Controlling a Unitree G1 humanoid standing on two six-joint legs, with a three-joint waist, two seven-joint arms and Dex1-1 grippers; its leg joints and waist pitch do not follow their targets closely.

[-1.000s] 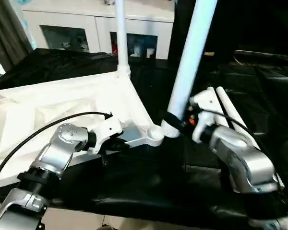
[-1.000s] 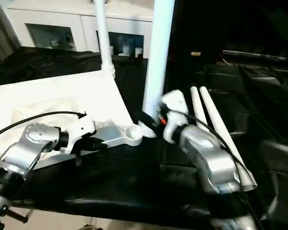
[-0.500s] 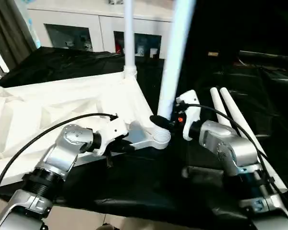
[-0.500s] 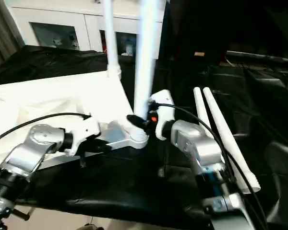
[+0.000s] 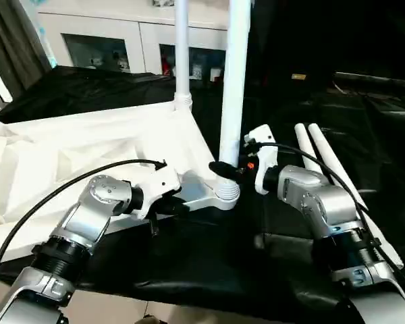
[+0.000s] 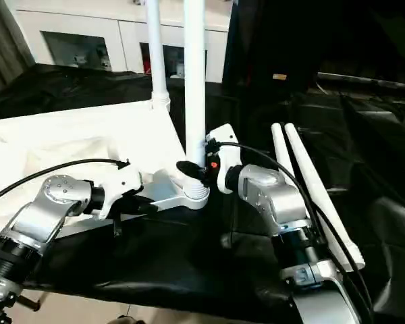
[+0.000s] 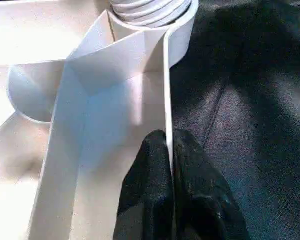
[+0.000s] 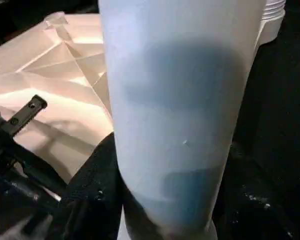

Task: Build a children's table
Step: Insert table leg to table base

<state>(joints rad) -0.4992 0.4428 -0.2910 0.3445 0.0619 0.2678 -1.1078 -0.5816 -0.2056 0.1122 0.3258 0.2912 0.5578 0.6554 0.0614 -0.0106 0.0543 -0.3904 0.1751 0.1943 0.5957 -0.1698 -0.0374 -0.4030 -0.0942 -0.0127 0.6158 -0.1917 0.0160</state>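
The children's table top (image 5: 88, 148) lies upside down on black cloth. One white leg (image 5: 182, 54) stands in its far corner socket. My left gripper (image 7: 168, 137) is shut on the raised rim (image 7: 166, 90) just beside the near corner socket (image 5: 226, 194). My right gripper (image 5: 223, 169) is shut on a second leg (image 5: 235, 81) low down, a black finger (image 8: 97, 185) on each side. That leg stands upright with its ribbed end in the near socket. Two more legs (image 5: 327, 162) lie side by side to the right.
A white cabinet (image 5: 108, 40) with glass-front shelves stands behind the work surface. Black cloth (image 5: 209, 256) covers the surface around the top. A grey curtain (image 5: 13, 40) hangs at the far left. My left arm's cable (image 5: 67, 185) loops over the table top.
My right gripper has swung the held leg from a rightward lean to upright and brought its lower end onto the near corner socket. The left gripper has kept its hold on the rim.
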